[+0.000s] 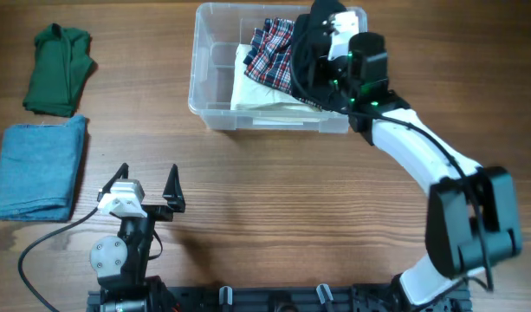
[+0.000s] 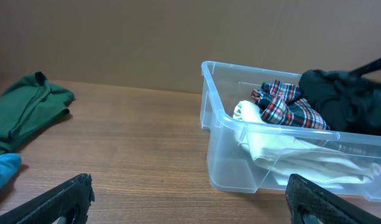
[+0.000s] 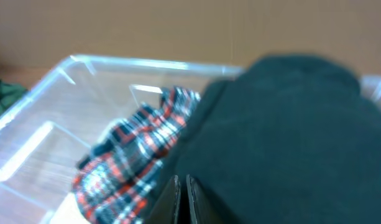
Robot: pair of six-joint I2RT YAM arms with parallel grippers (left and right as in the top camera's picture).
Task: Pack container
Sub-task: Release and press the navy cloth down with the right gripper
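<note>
Clear rectangular plastic container (image 1: 199, 69) sat at the far middle of the wooden table (image 1: 274, 199). Over its right end the right gripper (image 3: 181, 190) was closed against a black garment (image 2: 339, 102) humped above the rim; whether it pinched cloth, unclear. Well in front of the container, the left gripper (image 1: 146, 178) gaped wide, with bare wood between.

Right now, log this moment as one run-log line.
left fingers open | right fingers shut by dark garment over container | plaid garment inside | green garment outside
</note>
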